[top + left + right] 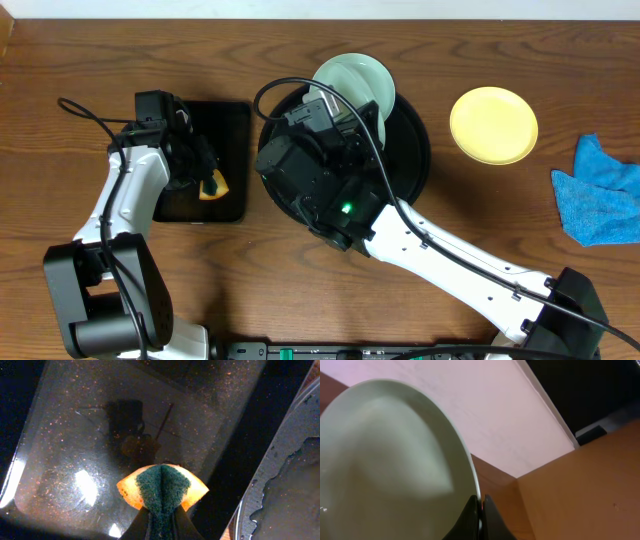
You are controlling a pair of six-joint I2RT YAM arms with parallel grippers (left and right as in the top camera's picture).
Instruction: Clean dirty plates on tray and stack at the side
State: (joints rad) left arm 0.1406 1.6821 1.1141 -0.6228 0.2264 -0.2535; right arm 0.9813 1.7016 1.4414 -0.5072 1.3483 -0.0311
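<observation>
Currently, right gripper [480,506] clamps mint plate [356,84] by its rim, tilted over tray [416,150] at 12 o'clock; arm [450,262] hides most of tray. At 9 o'clock, left gripper [161,512] pinches sponge [162,485] over rectangular tray [232,125]. At 2 o'clock lies yellow plate [493,124]; cloth [600,195] beyond.

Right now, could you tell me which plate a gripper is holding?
The mint plate, tilted up over the round black tray, pinched at its rim by the right gripper; the yellow plate lies flat on the table.
</observation>
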